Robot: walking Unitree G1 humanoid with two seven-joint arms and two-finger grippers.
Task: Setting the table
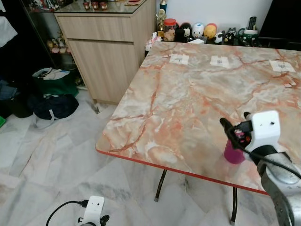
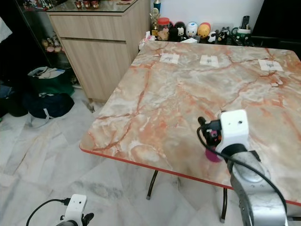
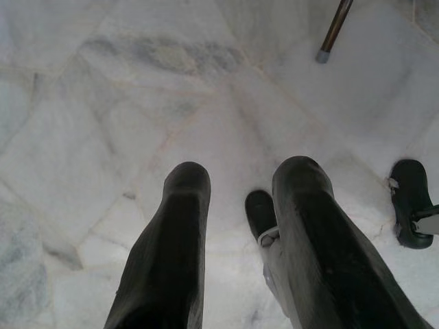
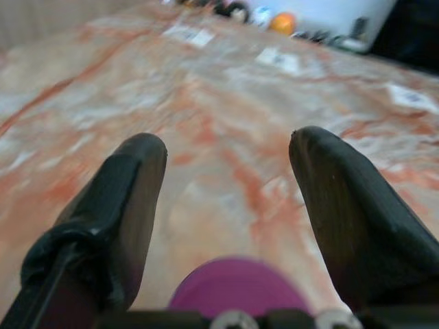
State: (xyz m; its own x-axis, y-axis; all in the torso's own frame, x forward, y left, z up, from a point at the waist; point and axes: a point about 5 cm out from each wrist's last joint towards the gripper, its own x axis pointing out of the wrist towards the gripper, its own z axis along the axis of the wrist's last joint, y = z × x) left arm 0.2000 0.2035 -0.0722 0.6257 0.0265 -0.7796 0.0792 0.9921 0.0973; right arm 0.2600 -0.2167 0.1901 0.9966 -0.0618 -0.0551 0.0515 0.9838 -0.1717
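Note:
A magenta cup (image 1: 233,151) stands on the marble table (image 1: 188,94) near its front edge on my right. My right gripper (image 1: 234,120) is at the top of the cup. In the right wrist view the right gripper (image 4: 230,144) is open, its fingers (image 4: 130,185) spread wide, and the cup's rim (image 4: 236,284) lies low between them near the palm, blurred. My left gripper (image 3: 240,171) hangs open above the floor beside the table; its white wrist (image 1: 94,212) shows at the bottom left.
Three white paper cards (image 1: 179,59) (image 1: 219,60) (image 1: 282,66) lie along the table's far side, with figurines and jars (image 1: 197,30) behind them. A wooden cabinet (image 1: 108,52) stands at the far left, bags (image 1: 55,106) on the floor beside it. A table leg (image 3: 334,31) is close to my left arm.

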